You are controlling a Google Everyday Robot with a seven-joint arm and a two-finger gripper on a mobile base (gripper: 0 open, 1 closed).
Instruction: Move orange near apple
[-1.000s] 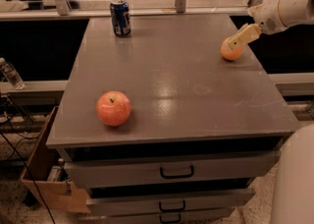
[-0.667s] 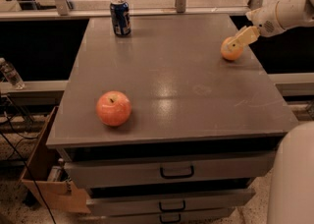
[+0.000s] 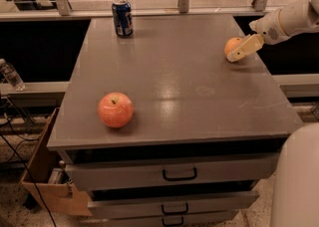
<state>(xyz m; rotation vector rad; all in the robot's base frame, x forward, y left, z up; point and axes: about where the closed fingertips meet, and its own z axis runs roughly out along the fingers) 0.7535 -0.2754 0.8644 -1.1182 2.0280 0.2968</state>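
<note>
reaching in from the right, the tool is seen at the far right edge of the surface, laid against the orange. whether it is closed on the fruit or only touching it cannot be told. the orange is small, round and evenly bright orange, and is partly covered by the tool. the apple, larger and red-pink with yellowish patches and a stem dimple, is set near the front left corner, well apart from the orange. the task is judged to be at its start: the orange is not yet carried across to the apple. a blue can is stood at the back left.
</note>
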